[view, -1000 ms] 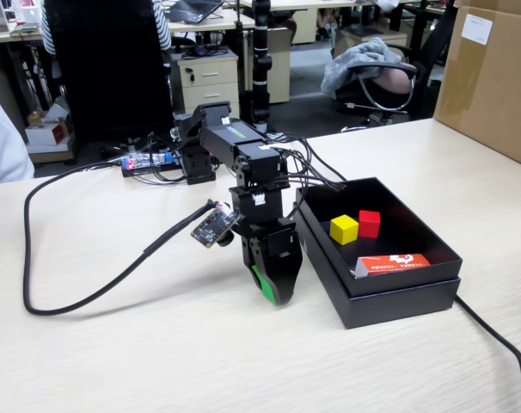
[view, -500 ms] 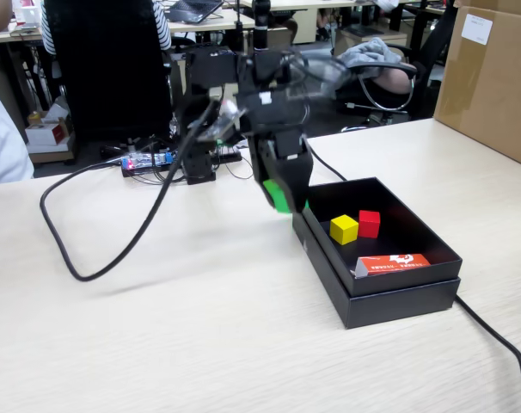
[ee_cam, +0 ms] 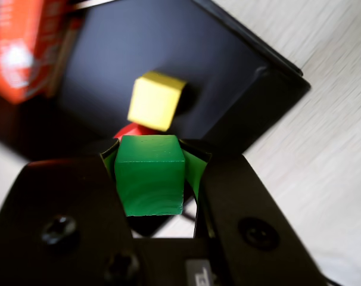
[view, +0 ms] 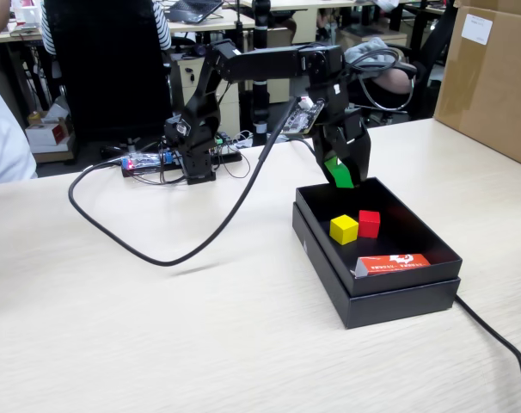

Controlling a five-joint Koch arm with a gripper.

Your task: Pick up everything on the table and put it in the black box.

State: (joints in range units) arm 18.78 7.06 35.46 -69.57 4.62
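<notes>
Since a second ago the arm has lifted off the table and swung across to the right of the fixed view, carrying the green cube with it; a half second ago it was partway there, blurred, just left of the box. Now the claw hangs over the box's far left corner, with the cube clear of the floor.

Its jaws are narrow, clamped on the green cube: the wrist view shows the claw pressing the cube on both sides, one black jaw at each flank, with the cube's top face showing between them.

Below and just ahead of the claw in the fixed view, the yellow cube and the red cube sit side by side on the box floor, close together, the red one to the right. In the wrist view the yellow cube lies directly beyond the held cube, and a sliver of the red cube peeks out between them. The red-and-white packet lies farther from the claw, along the box's near wall; in the wrist view it is an orange-red blur at upper left.

A thick black cable loops from the arm down across the table to the claw's left in the fixed view.
</notes>
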